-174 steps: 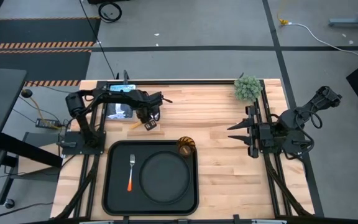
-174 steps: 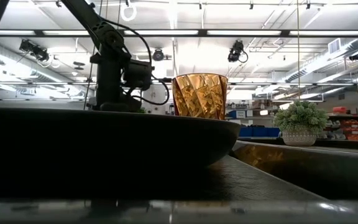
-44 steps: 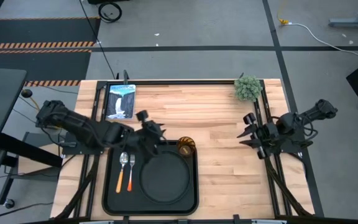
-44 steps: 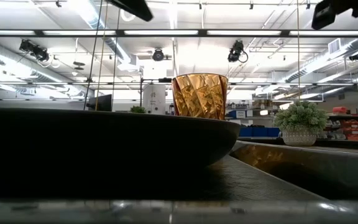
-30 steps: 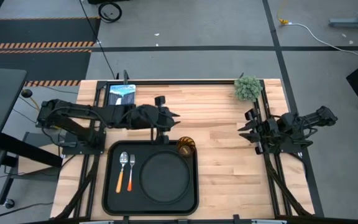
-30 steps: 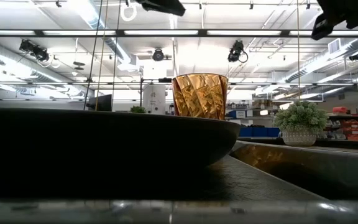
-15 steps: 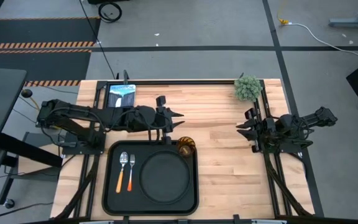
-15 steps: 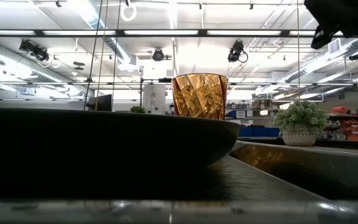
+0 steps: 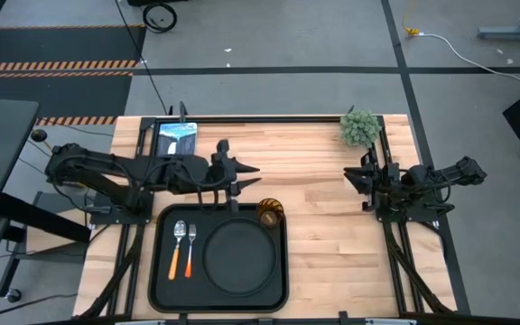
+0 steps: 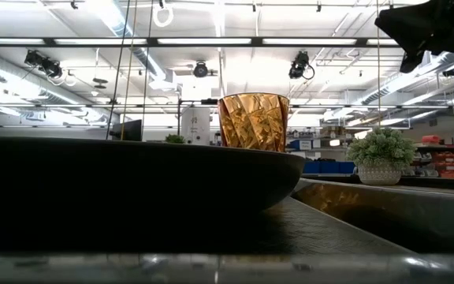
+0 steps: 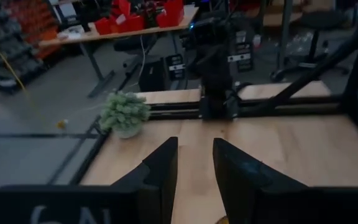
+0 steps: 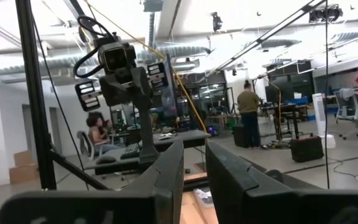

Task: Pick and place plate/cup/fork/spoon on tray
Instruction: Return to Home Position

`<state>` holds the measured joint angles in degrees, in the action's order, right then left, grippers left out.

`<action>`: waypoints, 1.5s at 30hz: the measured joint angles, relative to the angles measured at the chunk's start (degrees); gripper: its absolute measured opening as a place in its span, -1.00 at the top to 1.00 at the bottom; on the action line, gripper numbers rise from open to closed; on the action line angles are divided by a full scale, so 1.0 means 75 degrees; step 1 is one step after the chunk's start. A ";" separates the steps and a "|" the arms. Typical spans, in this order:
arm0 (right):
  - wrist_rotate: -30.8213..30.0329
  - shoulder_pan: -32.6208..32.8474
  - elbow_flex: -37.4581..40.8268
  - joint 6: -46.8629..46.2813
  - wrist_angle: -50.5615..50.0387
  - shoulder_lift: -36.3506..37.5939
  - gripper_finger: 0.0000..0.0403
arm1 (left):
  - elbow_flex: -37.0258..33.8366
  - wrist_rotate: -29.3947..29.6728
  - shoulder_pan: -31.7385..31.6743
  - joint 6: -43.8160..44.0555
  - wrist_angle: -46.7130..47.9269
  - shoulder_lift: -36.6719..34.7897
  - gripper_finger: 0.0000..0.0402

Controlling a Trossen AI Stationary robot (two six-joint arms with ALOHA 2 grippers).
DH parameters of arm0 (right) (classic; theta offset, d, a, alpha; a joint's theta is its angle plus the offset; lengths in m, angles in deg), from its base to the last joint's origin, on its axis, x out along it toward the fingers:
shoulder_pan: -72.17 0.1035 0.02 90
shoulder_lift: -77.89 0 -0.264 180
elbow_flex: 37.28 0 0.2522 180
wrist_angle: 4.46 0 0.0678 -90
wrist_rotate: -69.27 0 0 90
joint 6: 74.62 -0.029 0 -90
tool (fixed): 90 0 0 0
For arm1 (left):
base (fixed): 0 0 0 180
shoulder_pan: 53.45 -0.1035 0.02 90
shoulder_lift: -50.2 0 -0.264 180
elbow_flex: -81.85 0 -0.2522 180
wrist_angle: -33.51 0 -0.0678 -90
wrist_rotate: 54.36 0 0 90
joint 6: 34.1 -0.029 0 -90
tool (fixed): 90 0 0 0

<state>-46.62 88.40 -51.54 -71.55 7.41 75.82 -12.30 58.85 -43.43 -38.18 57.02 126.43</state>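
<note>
The black tray (image 9: 156,262) lies at the table's near left. On it rest the round black plate (image 9: 239,257), the amber cup (image 9: 270,213) at its far right corner, an orange-handled fork (image 9: 189,253) and a spoon (image 9: 178,239). The cup also shows in the low view (image 10: 253,121). My left gripper (image 9: 255,177) hovers just beyond the tray's far rim, pointing right, with a narrow gap between its empty fingers (image 11: 163,168). My right gripper (image 9: 350,185) waits at the right side, its fingers slightly apart and empty (image 12: 194,162).
A small potted plant (image 9: 359,128) stands at the far right corner. A tablet-like card (image 9: 175,144) lies at the far left. Bare wood lies between the tray and the right arm. People show in the room beyond the table.
My left gripper has risen and moved a little toward the table's middle, staying above the tray's far rim. My right arm has come lower into the low view's upper right corner. A spoon has been laid beside the fork; the other things on the tray have kept still.
</note>
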 joint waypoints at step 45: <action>0.0003 0.0003 0.0000 0.0009 0.0003 -0.0009 0.64 | -0.9538 -0.3773 0.0308 0.2886 -0.4766 -0.8520 0.45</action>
<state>-46.60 88.42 -51.54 -71.48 7.43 75.75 -83.83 30.55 -41.12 -16.54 21.27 62.53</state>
